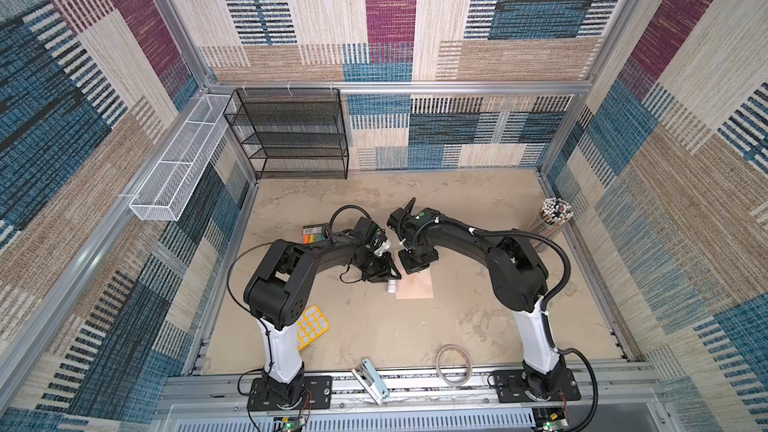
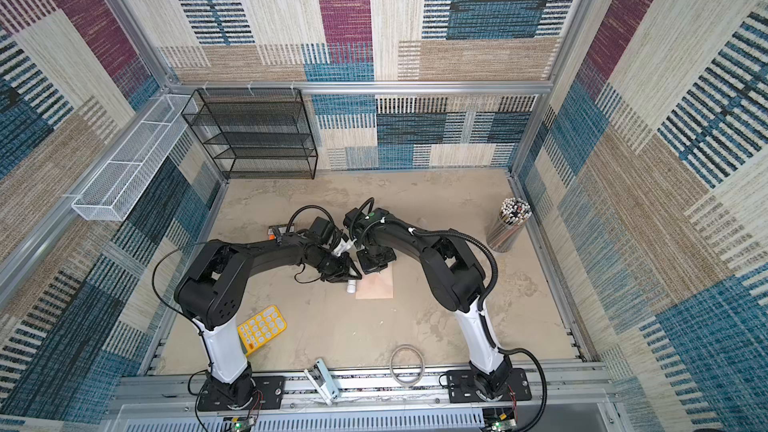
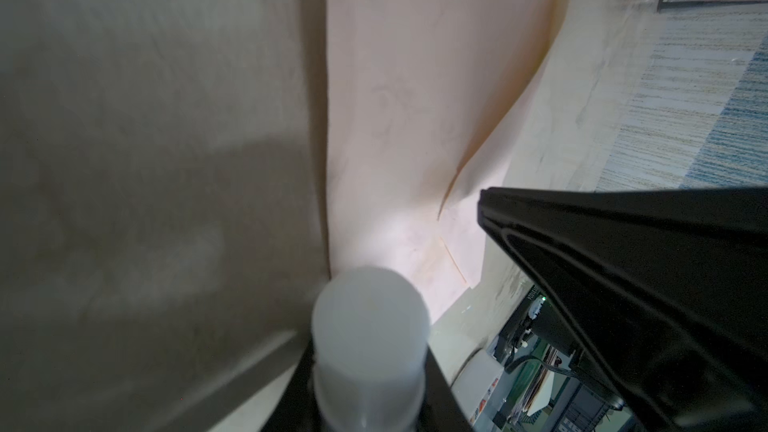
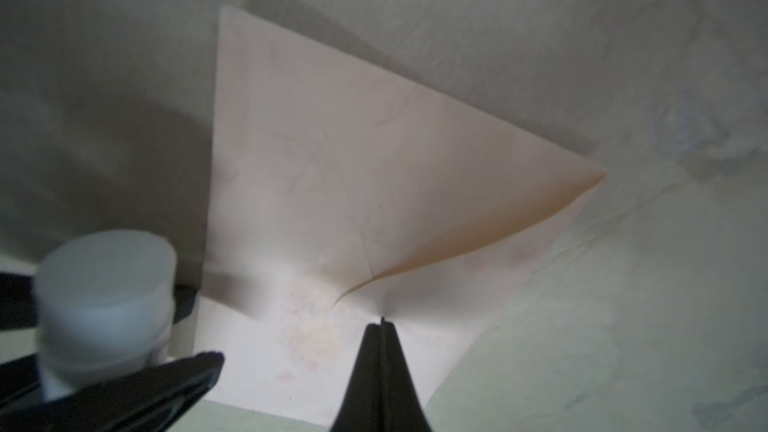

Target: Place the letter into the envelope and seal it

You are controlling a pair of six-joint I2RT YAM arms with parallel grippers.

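Flat at the middle of the table (image 1: 478,317), in both top views: the envelope (image 1: 415,288) (image 2: 376,288); far end hidden under the right claw (image 1: 415,271); near edge and right edge free, with bare table beyond on both sides; just beside the left edge, a white tube (image 1: 392,285) pinched in the left claw (image 1: 386,278), jaws partly spread around it.

From the left wrist: tube (image 3: 370,338) low beside the envelope (image 3: 395,118), one flap edge curling up off the paper.

From the right wrist: right claw (image 4: 381,326) pressed together, tips down on the envelope (image 4: 324,151) just past the lifted flap edge; perhaps a sliver of paper between the tips, too fine to tell; tube (image 4: 104,297) close at the side, little room between the two claws.

Round about:
- yellow calculator (image 1: 312,324) near the left arm's base
- pack of markers (image 1: 313,234) behind the left arm
- cup of pencils (image 1: 550,222) by the right wall
- ring (image 1: 454,365) and pale blue stapler (image 1: 372,380) at the front edge
- black mesh rack (image 1: 291,135) in the back left corner
- white mesh basket (image 1: 174,172) on the left wall

All well apart from the envelope.
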